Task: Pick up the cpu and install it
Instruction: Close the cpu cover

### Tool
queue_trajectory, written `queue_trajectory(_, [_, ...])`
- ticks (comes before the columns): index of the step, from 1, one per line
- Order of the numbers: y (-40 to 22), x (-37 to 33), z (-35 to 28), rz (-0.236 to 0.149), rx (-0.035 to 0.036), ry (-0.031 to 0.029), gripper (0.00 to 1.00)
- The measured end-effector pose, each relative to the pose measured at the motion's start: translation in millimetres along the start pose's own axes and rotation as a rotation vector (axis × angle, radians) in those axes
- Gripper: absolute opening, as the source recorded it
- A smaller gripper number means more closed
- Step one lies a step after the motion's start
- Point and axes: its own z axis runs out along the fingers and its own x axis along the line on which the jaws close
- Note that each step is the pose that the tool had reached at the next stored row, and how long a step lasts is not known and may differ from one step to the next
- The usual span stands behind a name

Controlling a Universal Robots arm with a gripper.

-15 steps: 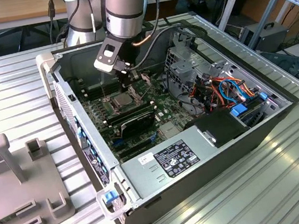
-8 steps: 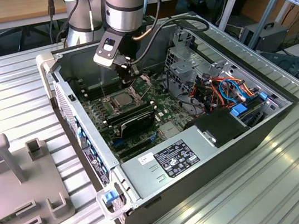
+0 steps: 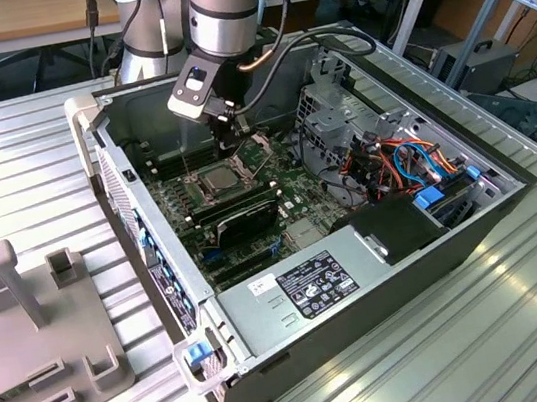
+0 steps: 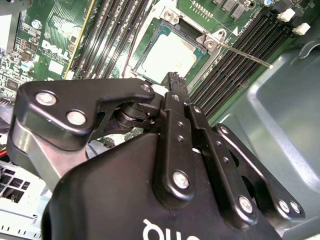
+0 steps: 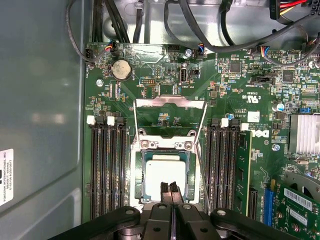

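The cpu (image 5: 165,167) is a pale silver square lying flat in its socket on the green motherboard, also visible in the second wrist view (image 4: 170,55) and in the exterior view (image 3: 217,178). The socket's hinged metal frame (image 5: 170,102) stands swung open beyond it. My gripper (image 5: 169,189) hangs just above the cpu's near edge with its two black fingers pressed together and nothing between them. It appears the same way in the second wrist view (image 4: 174,80). In the exterior view the gripper (image 3: 229,138) hovers over the socket inside the open computer case.
Memory slots (image 5: 107,165) flank the socket on both sides, one holding a stick (image 5: 243,170). A thin metal lever (image 4: 245,54) sticks out beside the socket. A black graphics card (image 3: 240,215), grey power supply (image 3: 302,287) and bundled cables (image 3: 393,157) crowd the case. The case wall (image 5: 40,125) is close by.
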Motion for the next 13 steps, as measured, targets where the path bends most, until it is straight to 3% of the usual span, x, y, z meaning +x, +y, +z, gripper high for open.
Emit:
queue_trajectory(6, [0.0, 0.0, -2.2, 0.000, 0.0000, -0.0001, 0.11])
queue_trajectory(13, [0.2, -0.1, -14.3, 0.000, 0.0000, 0.0000, 0.11])
